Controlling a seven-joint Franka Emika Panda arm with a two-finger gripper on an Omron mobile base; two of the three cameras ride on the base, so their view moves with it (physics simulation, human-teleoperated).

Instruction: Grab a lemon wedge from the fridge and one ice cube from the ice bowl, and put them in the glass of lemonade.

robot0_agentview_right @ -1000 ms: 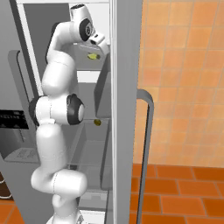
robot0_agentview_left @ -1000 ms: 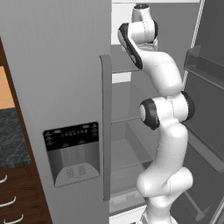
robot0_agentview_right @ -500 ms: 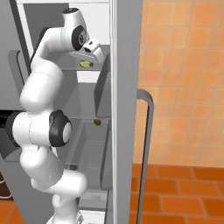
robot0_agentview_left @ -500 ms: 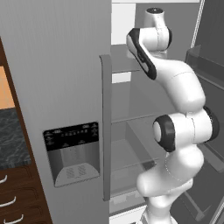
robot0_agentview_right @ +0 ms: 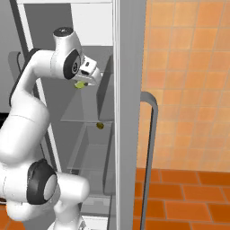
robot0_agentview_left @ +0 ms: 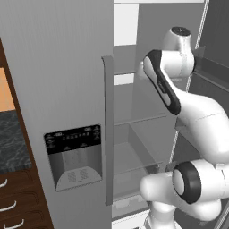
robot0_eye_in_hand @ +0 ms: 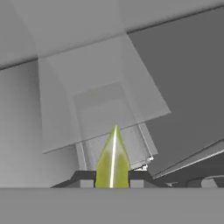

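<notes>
The tall grey fridge (robot0_agentview_left: 58, 67) stands with its right door swung open; the left door, with a black dispenser panel (robot0_agentview_left: 74, 154), is closed. My gripper (robot0_agentview_right: 83, 82) hangs inside the open compartment at upper-shelf height. It is shut on the lemon wedge (robot0_agentview_right: 80, 85), a small yellow-green piece. In the hand view the lemon wedge (robot0_eye_in_hand: 113, 158) stands point up between the fingertips of my gripper (robot0_eye_in_hand: 113, 182), over the grey fridge shelves. The ice bowl, the ice cube and the glass of lemonade are out of view.
The open door's edge (robot0_agentview_right: 128, 112) and its long handle (robot0_agentview_right: 150, 148) stand close on the right of my arm. A small yellowish piece (robot0_agentview_right: 99, 126) lies on a glass shelf (robot0_agentview_right: 85, 117) below the hand. Wooden drawers (robot0_agentview_left: 18, 201) sit left of the fridge.
The hand has come down from the top of the compartment with the wedge between its fingers, and the arm's elbow has swung lower and to the right. The fridge has not moved.
</notes>
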